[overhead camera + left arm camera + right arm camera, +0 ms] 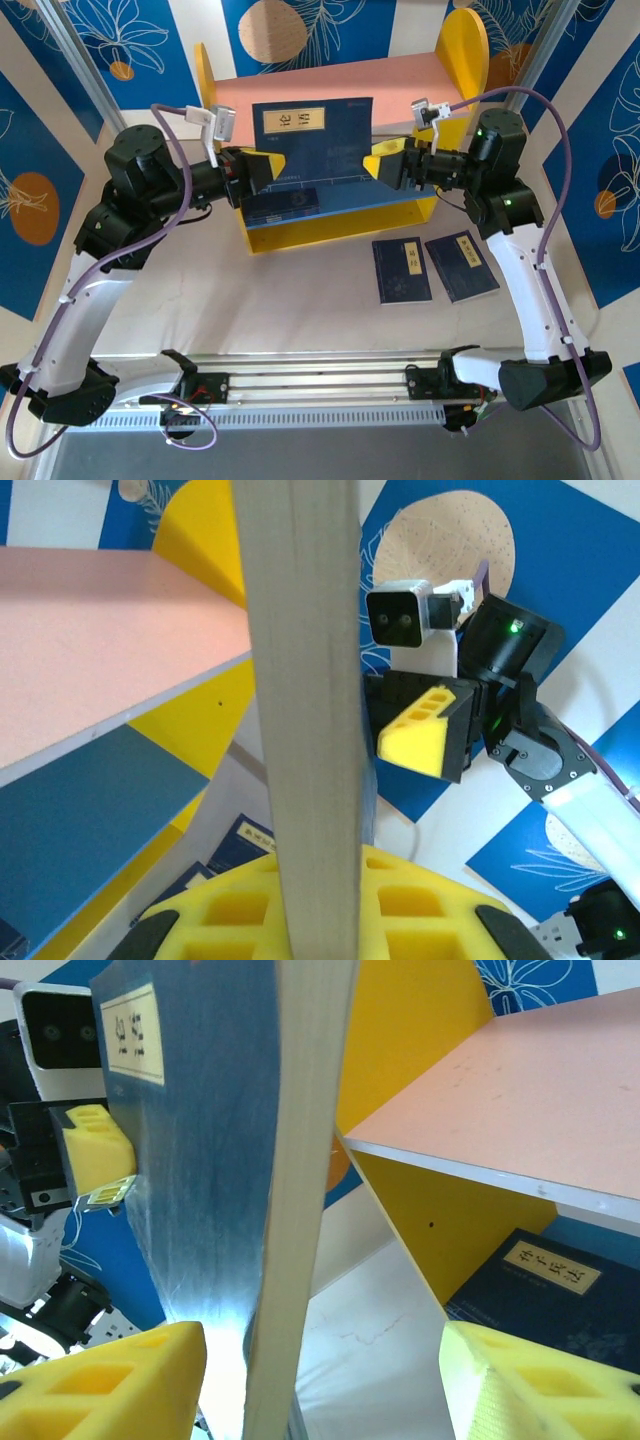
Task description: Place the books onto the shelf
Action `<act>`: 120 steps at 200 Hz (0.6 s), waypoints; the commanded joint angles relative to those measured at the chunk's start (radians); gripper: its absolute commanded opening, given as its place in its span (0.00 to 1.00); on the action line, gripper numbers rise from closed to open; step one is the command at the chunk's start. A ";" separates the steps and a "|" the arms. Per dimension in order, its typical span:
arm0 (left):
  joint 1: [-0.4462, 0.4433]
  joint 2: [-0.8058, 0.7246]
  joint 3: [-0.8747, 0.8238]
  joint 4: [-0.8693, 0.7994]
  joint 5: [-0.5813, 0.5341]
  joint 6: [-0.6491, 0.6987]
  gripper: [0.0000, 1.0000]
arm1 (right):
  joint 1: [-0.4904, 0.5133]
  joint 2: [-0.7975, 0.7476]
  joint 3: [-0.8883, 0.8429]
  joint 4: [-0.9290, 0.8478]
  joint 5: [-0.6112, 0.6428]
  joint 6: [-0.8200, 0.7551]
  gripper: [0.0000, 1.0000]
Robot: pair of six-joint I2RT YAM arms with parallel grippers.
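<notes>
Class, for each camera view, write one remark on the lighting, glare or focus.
Top external: even light, sharp throughout, the upright book crisp against the shelf. Left wrist: the book's page edge, close to the lens, looks soft. Right wrist: a white glare patch low on its cover.

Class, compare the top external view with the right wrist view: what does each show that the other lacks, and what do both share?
Top external adds: one book and a second book lying flat on the table, apart from the shelf. Right wrist adds: the pale page edge of the upright book, standing between the spread pads of the right end effector. Shared: the upright book, the left end effector shut on it, the pink board and a lying book on the blue board.
</notes>
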 commanded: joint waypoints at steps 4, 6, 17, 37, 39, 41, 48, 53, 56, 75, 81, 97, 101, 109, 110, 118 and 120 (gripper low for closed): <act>0.012 -0.033 -0.039 0.154 -0.034 -0.027 0.00 | 0.025 -0.005 -0.011 0.033 -0.006 0.031 0.61; 0.012 -0.034 -0.042 0.158 -0.036 -0.028 0.00 | 0.026 -0.005 -0.012 0.033 -0.005 0.031 0.61; 0.012 -0.035 -0.052 0.173 -0.038 -0.030 0.00 | 0.036 -0.005 -0.011 0.036 -0.001 0.033 0.60; 0.012 -0.033 -0.065 0.186 -0.051 -0.031 0.00 | 0.048 -0.002 -0.009 0.046 0.000 0.038 0.53; 0.011 -0.034 -0.065 0.187 -0.052 -0.031 0.00 | 0.049 -0.001 -0.008 0.047 0.000 0.038 0.51; 0.012 -0.033 -0.066 0.189 -0.052 -0.031 0.00 | 0.051 0.000 -0.007 0.047 0.000 0.039 0.50; 0.011 -0.031 -0.072 0.195 -0.054 -0.032 0.00 | 0.055 0.002 -0.004 0.047 -0.001 0.039 0.46; 0.011 -0.029 -0.075 0.201 -0.053 -0.035 0.00 | 0.060 0.005 -0.002 0.050 -0.002 0.040 0.42; 0.011 -0.028 -0.077 0.205 -0.054 -0.037 0.00 | 0.061 0.007 0.001 0.050 -0.002 0.040 0.40; 0.011 -0.025 -0.089 0.222 -0.050 -0.046 0.00 | 0.073 0.017 0.013 0.050 0.006 0.046 0.26; 0.012 -0.023 -0.092 0.224 -0.054 -0.046 0.00 | 0.074 0.019 0.015 0.052 0.008 0.047 0.21; 0.012 -0.024 -0.093 0.219 -0.067 -0.042 0.00 | 0.079 0.024 0.024 0.059 0.009 0.051 0.12; 0.011 -0.025 -0.093 0.215 -0.073 -0.041 0.00 | 0.078 0.026 0.026 0.059 0.010 0.051 0.11; 0.012 -0.027 -0.093 0.208 -0.082 -0.035 0.00 | 0.080 0.030 0.034 0.058 0.011 0.052 0.08; 0.012 -0.027 -0.093 0.207 -0.083 -0.034 0.00 | 0.081 0.031 0.035 0.058 0.012 0.051 0.08; 0.011 -0.029 -0.092 0.197 -0.098 -0.028 0.01 | 0.080 0.034 0.042 0.055 0.016 0.051 0.07; 0.012 -0.032 -0.092 0.194 -0.103 -0.027 0.02 | 0.081 0.036 0.046 0.053 0.016 0.052 0.07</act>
